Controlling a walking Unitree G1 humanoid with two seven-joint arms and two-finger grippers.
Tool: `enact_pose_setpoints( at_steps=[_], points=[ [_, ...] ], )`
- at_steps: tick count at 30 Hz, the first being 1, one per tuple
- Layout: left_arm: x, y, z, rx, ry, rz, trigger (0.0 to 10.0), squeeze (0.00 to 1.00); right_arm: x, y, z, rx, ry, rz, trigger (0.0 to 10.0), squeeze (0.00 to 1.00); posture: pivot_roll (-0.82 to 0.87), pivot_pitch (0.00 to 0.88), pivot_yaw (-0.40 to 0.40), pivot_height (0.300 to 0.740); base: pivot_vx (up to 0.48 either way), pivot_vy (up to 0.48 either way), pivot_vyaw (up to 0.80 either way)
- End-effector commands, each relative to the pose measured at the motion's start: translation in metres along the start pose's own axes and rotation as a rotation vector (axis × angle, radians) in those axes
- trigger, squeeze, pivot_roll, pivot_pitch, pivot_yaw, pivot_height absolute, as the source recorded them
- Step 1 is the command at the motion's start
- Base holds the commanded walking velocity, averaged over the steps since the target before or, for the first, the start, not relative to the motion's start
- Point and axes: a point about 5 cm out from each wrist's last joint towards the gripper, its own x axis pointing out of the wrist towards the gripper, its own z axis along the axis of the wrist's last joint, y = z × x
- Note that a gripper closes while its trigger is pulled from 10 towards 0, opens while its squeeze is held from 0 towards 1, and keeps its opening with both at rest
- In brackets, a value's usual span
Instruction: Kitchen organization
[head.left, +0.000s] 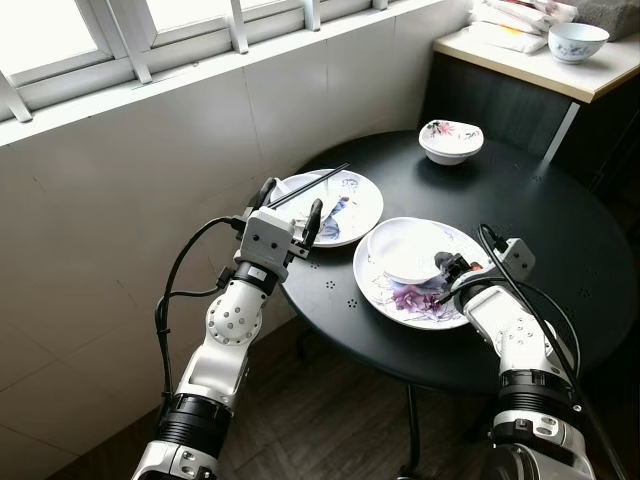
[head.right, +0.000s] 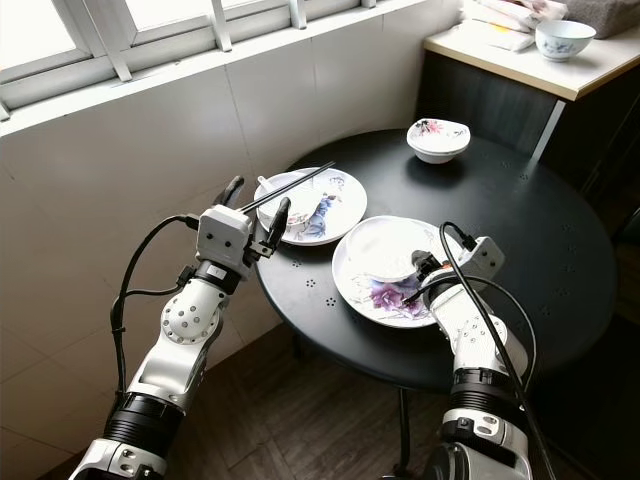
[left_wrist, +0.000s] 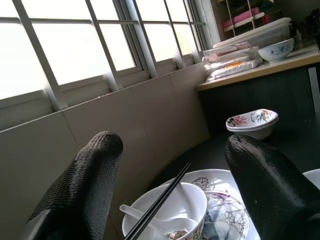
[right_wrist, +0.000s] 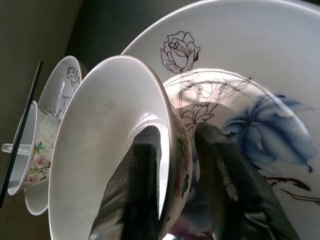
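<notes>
The round black bench crowds a tiled wall under windows, with open top on its right half. The right gripper pinches the rim of a white flowered bowl – one finger inside, one outside – on a rose-printed plate. The left gripper hovers, fingers spread, beside a second plate carrying chopsticks. A small bowl sits farther back.
</notes>
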Motion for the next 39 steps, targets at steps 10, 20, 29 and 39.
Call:
enact_pose_setpoints(
  at_steps=[10,20,29,39],
  points=[
    [0.002,-0.001,-0.003,0.014,0.017,-0.013,10.0,0.0,0.001,0.003,-0.006,0.013,0.035,0.012,0.0,0.0,-0.18,0.0,0.045,0.74,0.0,0.0,0.0],
    [0.002,-0.001,-0.003,0.017,0.019,-0.013,10.0,0.0,-0.012,0.03,0.028,-0.316,-0.286,0.123,0.0,0.0,-0.18,0.0,0.046,0.74,0.0,0.0,0.0],
    [0.001,-0.001,-0.004,0.013,0.024,-0.002,10.0,0.0,-0.041,0.063,0.058,-0.835,-0.732,0.154,0.0,0.0,-0.18,0.0,0.04,0.74,0.0,0.0,0.4],
    [0.001,0.002,-0.007,-0.003,0.05,0.027,10.0,0.0,-0.048,0.077,0.05,-0.922,-0.827,0.26,0.0,0.0,-0.18,0.0,0.037,0.74,0.0,0.0,0.8]
  ],
)
